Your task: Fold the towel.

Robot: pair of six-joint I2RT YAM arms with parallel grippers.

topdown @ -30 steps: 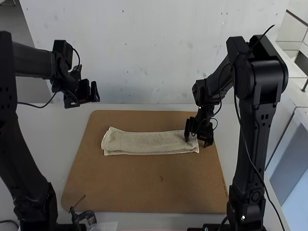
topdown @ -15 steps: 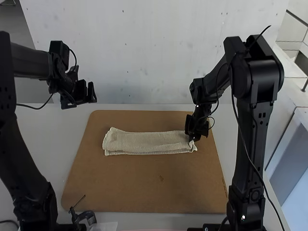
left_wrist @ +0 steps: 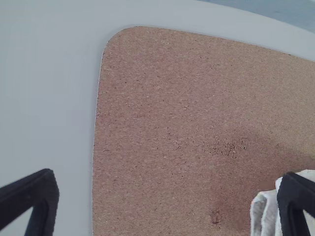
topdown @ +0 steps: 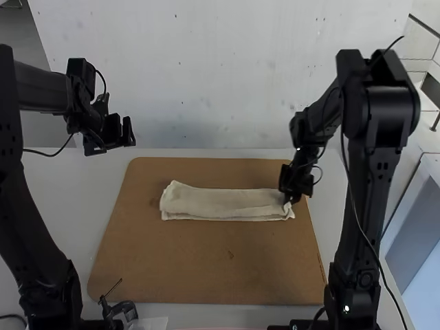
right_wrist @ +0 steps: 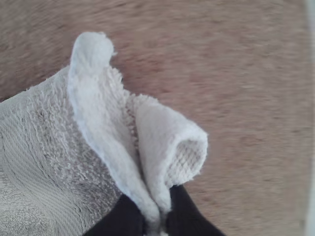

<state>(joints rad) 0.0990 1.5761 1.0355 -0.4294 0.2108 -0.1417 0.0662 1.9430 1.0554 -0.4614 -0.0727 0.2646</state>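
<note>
Rightward over the brown board (topdown: pixel 206 275), the towel (topdown: pixel 227 201) has been drawn a little way by the right end effector (topdown: pixel 289 199), while the left end effector (topdown: pixel 121 132) has been shifted slightly outward to the left. Nearest, on the pale surface (topdown: pixel 86 220), a small black device (topdown: pixel 122 309) with a thin rod is set just beside the board's near left corner. Beyond it, a broad bare stretch of board is passed before the towel is reached. The towel is laid as a long, narrow folded strip, stretched from side to side across the board's far half, and layered edges can be seen along its near side. Its right end is clamped by the right end effector; in the right wrist view, a bit of the towel's edge is pinched tight between the closed tips (right_wrist: pixel 158 219), and the cloth just above them is gathered into a raised ridge and a small open curl. Farther off, the left end effector is held above the surface by the board's far left corner, its fingers spread wide apart with no cloth gripped between them.
</note>
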